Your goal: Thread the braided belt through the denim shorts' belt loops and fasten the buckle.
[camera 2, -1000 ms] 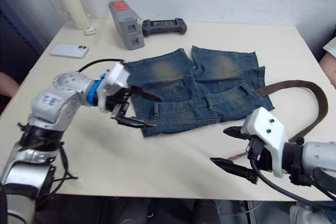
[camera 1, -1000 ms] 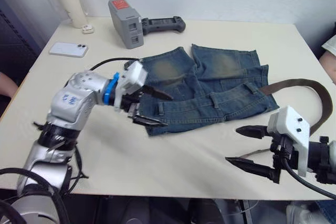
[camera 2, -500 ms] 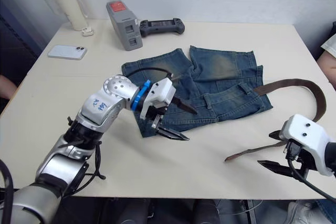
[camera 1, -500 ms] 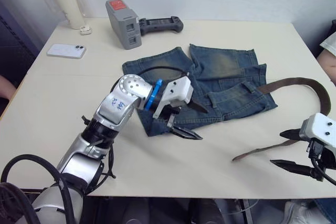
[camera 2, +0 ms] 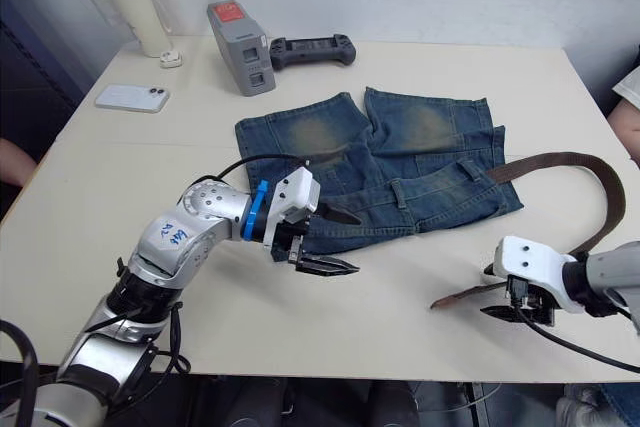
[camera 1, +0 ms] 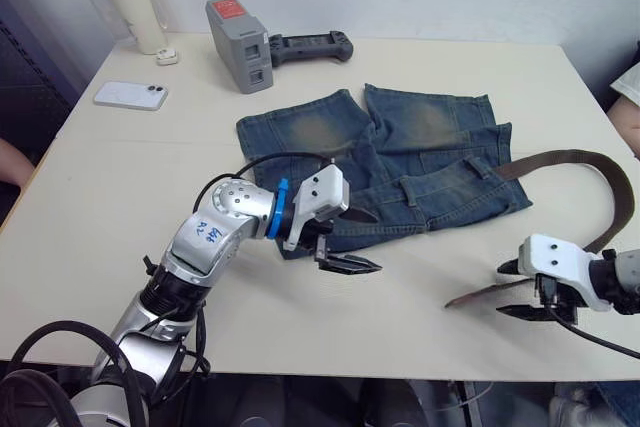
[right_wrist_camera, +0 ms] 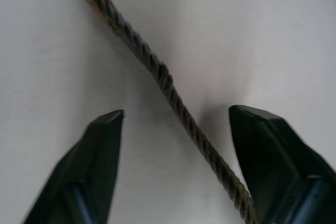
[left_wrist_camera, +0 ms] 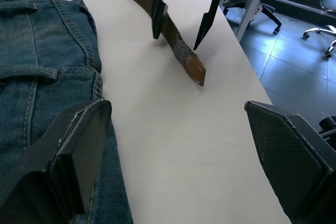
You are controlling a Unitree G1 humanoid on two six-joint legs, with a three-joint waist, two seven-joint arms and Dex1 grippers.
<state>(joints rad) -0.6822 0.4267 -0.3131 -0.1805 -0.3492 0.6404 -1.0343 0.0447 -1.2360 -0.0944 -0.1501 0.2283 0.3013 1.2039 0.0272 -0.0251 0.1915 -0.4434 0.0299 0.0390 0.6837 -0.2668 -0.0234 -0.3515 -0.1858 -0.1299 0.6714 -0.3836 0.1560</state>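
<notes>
At the far left corner of the worktop stands a cream bottle with a small white item at its foot, and a white phone lies a little nearer along the left edge; further along the far edge sit a grey box with a red label and a black handheld controller, touching end to end; the denim shorts lie flat around the middle of the worktop, legs toward the far edge and waistband toward the near edge, with belt loops showing along the waistband; the left gripper sits at the shorts' near left corner, its fingers spread, one over the denim and one over bare worktop; the braided belt runs from the right end of the waistband toward the right edge, curves back and ends with its darker brown tip on the bare worktop near the near right corner; the right gripper is lowered over that end with its fingers spread on either side of the strap, not closed on it; whether the belt passes through any loop cannot be told.
</notes>
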